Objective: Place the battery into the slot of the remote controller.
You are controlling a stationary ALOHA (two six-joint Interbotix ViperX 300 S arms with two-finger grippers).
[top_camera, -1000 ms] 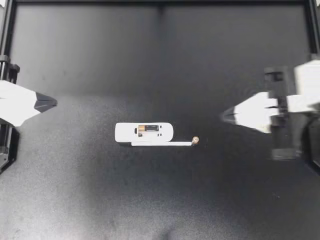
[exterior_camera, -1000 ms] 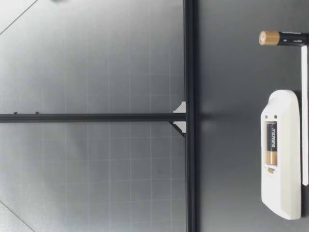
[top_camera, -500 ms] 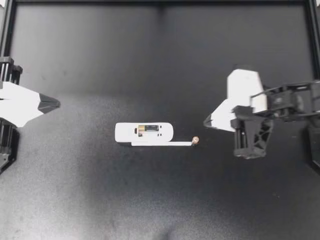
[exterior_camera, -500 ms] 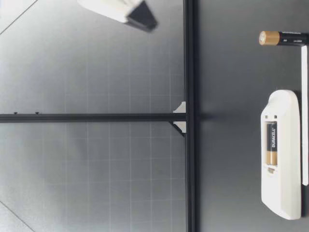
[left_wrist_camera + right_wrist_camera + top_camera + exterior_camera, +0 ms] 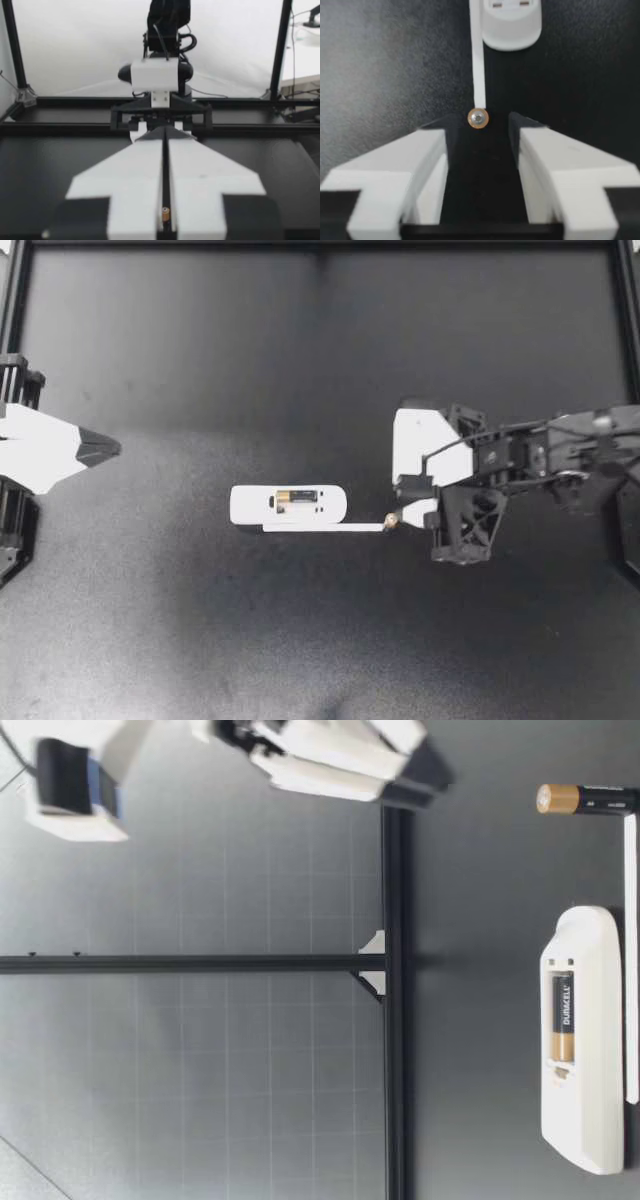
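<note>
The black matte surface [image 5: 200, 640] carries everything. My right claw [image 5: 400, 498] hovers with its fingers spread and holds nothing. My left claw [image 5: 110, 448] sits well apart at the surface's edge, its fingers pressed together. A white oblong plastic remote controller [image 5: 288, 505] lies mid-surface, slot upward, with a second battery [image 5: 297, 497] already seated in it. A thin white strip [image 5: 325, 528] lies along the remote; it seems to touch the loose battery, though contact is hard to confirm. The gold-and-black cylindrical battery [image 5: 391, 521] stands upright just ahead of the right claw's gap.
</note>
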